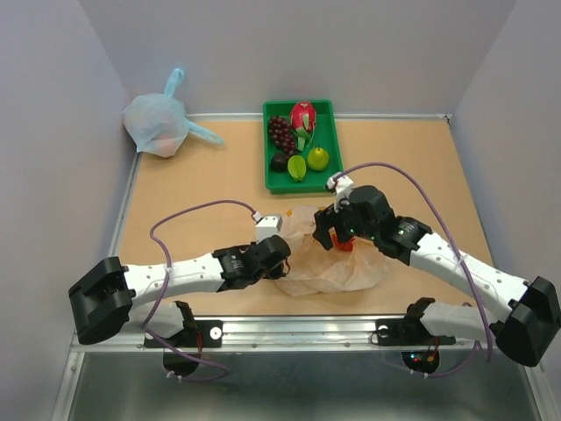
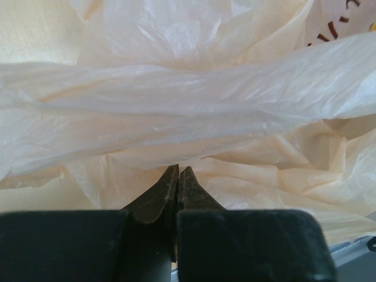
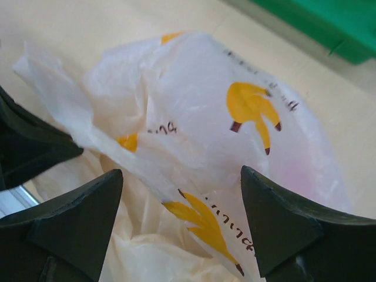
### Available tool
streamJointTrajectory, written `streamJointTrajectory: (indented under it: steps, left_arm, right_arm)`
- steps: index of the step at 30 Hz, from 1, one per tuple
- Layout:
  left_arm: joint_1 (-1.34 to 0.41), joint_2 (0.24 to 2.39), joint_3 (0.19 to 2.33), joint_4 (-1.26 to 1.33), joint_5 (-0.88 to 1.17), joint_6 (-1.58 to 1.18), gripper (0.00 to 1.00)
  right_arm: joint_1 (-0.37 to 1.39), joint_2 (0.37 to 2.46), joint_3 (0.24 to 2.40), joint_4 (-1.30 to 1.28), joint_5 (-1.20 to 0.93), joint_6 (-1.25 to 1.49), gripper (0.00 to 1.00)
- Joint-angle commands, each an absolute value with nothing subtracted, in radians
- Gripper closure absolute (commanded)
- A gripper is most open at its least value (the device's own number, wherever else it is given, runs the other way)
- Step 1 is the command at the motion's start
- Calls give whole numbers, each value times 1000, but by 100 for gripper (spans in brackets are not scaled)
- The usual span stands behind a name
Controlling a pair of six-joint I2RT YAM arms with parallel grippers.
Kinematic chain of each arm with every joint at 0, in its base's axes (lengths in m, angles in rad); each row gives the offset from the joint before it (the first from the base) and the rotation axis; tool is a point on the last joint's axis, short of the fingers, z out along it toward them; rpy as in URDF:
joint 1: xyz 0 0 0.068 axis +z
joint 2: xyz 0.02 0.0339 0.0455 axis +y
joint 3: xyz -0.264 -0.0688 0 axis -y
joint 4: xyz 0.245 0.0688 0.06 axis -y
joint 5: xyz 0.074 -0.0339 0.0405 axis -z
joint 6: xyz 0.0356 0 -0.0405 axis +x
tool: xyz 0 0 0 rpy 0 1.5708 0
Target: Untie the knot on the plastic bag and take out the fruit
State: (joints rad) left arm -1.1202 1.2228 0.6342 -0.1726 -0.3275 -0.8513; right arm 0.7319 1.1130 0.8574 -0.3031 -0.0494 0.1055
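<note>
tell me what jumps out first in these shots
The crumpled plastic bag sits mid-table between both arms, the left hand shut at its fold, the right hand open over its yellow prints. Behind it, a green tray holds bright fruit; a pale blue bag sits far left.

Crumpled translucent peach plastic bag (image 1: pixel 337 270) lies slack near the front; fruit (image 1: pixel 289 139) sits behind in green tray (image 1: pixel 330 180).

the plastic bag (image 3: pixel 194 117), lying in front of the green tray (image 1: pixel 329 180), is glowing a translucent peach-white and carrying yellow banana prints tipped in dark maroon, beside maroon lettering. inside the tray, a dragon fruit (image 1: pixel 303 116) is showing red with green scales, grapes (image 1: pixel 280 132) are sitting dark purple, and two pieces (image 1: pixel 317 158) are shining yellow-green. left of the tray, a second bag (image 1: pixel 158 123) is showing pale blue.
</note>
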Motion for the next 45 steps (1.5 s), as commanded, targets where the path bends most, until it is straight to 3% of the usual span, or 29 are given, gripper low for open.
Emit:
streamJointTrajectory:
  steps: [1,9,13,19,28,45]
  left_arm:
    - [-1127,1244,703,-184,-360,-825,92]
    - [-1127,1272,733,-201,-365,-818,92]
    - [-1129,1284,735,-204,-367,-818,92]
    - [-1126,1299,745,-189,-365,-816,92]
    - [-1124,1356,799,-204,-370,-801,92]
    - [-1127,1266,753,-203,-339,-830,92]
  right_arm:
    - [782,1071,822,-353,-74,140,15]
    - [836,959,876,-368,-37,137,16]
    - [838,925,926,-377,-124,121,16]
    - [836,1037,951,-465,-342,100,17]
    - [838,1075,911,-520,-362,86,17]
    - [838,1259,962,-584,414,254,17]
